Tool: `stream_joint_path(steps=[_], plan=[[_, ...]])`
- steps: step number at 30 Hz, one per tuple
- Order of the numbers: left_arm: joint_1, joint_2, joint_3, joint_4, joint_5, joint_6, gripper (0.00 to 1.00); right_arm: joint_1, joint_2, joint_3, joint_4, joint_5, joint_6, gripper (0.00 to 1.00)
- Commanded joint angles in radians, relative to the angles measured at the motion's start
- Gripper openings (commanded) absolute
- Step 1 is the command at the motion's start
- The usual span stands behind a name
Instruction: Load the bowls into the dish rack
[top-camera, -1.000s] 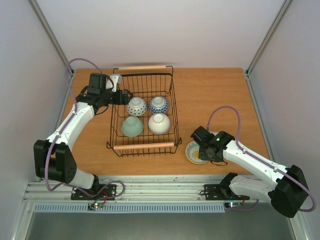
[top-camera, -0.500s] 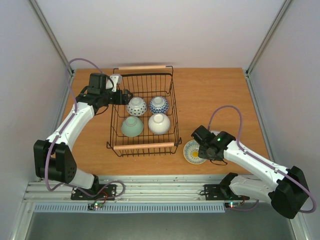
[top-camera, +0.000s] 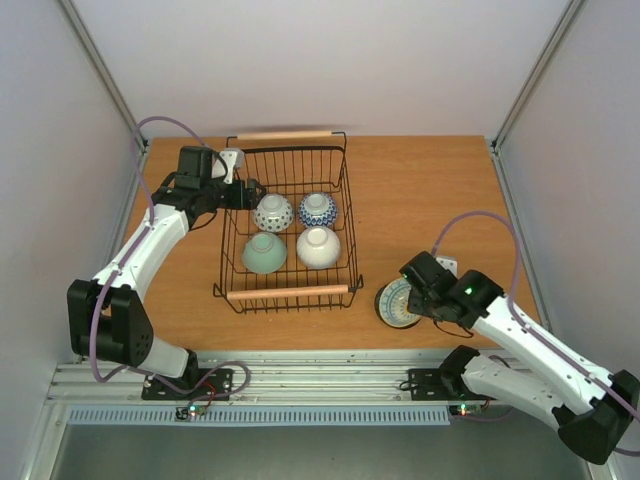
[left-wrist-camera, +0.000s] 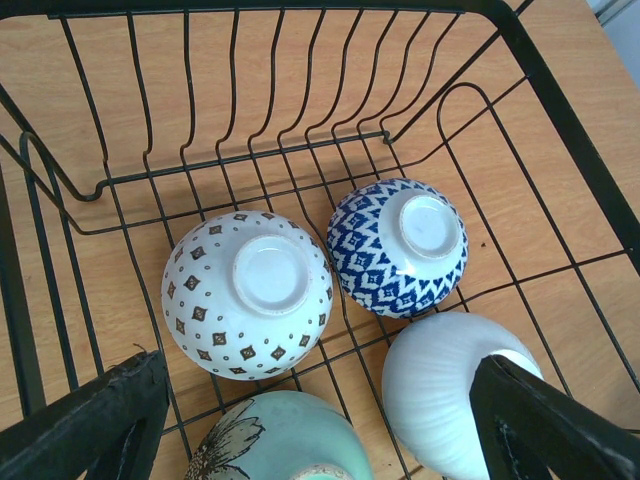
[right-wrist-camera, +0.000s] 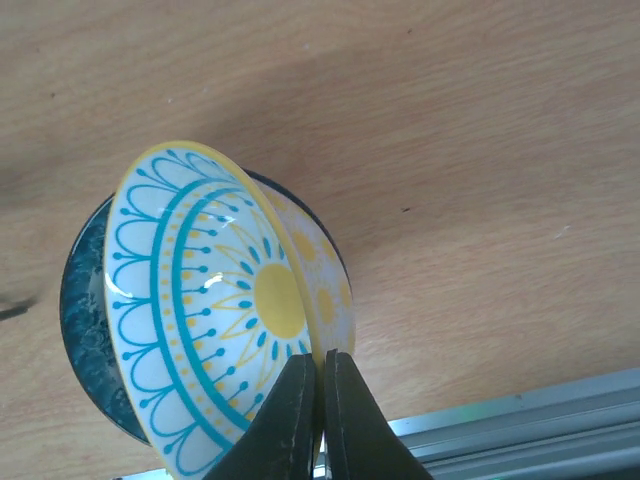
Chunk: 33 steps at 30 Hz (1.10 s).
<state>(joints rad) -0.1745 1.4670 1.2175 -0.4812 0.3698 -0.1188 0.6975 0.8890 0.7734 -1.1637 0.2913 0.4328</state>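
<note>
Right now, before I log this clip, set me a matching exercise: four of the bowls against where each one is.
Bowls:
1. dotted white bowl
2. blue diamond bowl
3. pale green bowl
4. yellow-and-turquoise bowl

Places, as in the top view:
A. tilted, rim pinched in the right gripper
B. dish rack, near left
C. dish rack, far right
D. dish rack, far left

Pairs: 1-D, 2-C, 3-B, 4-A

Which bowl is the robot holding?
The yellow-and-blue bowl, pinched by its rim in the right gripper. It tilts over a dark bowl; the four others sit upside down in the rack, ungripped.
</note>
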Motion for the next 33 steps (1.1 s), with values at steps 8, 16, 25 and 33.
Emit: stream_joint_path(steps=[8,16,25,33], plan=[[-0.009,0.000,0.043,0.010,0.044,0.019,0.83,0.002,-0.068,0.173,-0.032,0.180,-0.095,0.01],[-0.027,0.002,0.066,-0.025,0.169,0.059,0.83,0.002,0.027,0.345,0.135,0.228,-0.262,0.01],[-0.053,-0.005,0.076,-0.050,0.307,0.109,0.84,0.001,0.214,0.535,0.311,0.165,-0.416,0.01],[-0.079,-0.016,0.063,-0.034,0.421,0.117,0.84,0.001,0.393,0.687,0.397,0.054,-0.503,0.01]])
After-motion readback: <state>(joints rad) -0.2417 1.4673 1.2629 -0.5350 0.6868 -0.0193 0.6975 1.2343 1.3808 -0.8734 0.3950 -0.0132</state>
